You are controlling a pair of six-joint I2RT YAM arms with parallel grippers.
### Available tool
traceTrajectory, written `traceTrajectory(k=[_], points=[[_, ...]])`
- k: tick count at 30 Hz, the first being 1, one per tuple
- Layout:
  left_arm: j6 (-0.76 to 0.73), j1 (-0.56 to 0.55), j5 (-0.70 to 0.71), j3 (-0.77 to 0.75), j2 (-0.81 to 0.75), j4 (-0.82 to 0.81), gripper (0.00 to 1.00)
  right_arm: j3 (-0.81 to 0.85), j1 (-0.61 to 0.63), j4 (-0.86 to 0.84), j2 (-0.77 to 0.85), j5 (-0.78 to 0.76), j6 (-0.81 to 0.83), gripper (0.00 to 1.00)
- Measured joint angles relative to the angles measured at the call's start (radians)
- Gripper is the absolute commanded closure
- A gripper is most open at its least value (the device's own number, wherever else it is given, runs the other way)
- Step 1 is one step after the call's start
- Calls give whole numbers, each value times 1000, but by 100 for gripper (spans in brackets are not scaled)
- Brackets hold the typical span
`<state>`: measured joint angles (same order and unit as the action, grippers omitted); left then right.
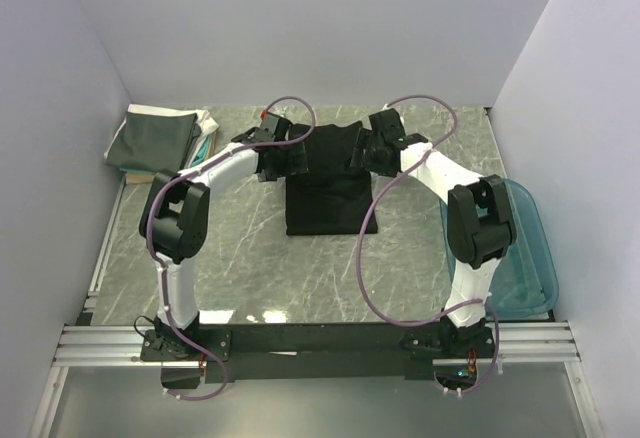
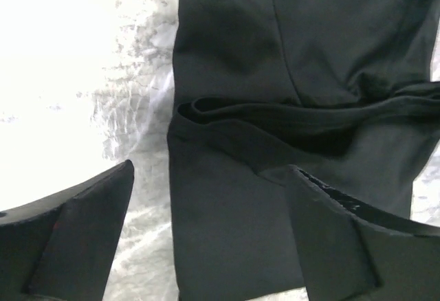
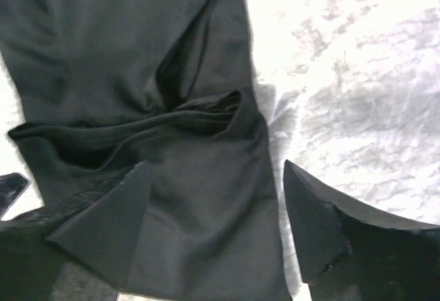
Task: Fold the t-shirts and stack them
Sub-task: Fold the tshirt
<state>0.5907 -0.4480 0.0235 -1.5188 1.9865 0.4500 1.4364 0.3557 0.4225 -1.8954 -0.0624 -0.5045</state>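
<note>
Black cloth fills the centre of the top view: the black shirt point(image 1: 330, 203) lies on the bench point(image 1: 250, 258) as a compact panel. Both arms reach to its upper end, 1 at each side edge. The left fingers point(image 2: 330, 232) stand apart, 1 over bare bench and 1 over cloth, straddling the shirt's edge beside a raised crease. The right fingers point(image 3: 344, 225) stand apart the same way at the opposite edge. That matched placement suits pinching both sides at once, likely to carry the upper end over the lower. A stack of folded shirts point(image 1: 160, 143) sits in the upper left, dark grey on top, and a teal tub point(image 1: 530, 248) sits at the right.
</note>
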Motion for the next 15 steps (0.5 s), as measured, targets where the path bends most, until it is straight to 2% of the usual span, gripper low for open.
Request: traceTrajectory(k=[4, 10, 15], points=[[9, 0, -19, 79, -78, -21, 1, -93, 0, -30, 89, 13, -5, 13], [64, -11, -37, 373, -349, -71, 1, -356, 19, -82, 304, 119, -10, 11], [128, -39, -37, 608, -555, -92, 1, -376, 114, -122, 276, 224, 15, 10]])
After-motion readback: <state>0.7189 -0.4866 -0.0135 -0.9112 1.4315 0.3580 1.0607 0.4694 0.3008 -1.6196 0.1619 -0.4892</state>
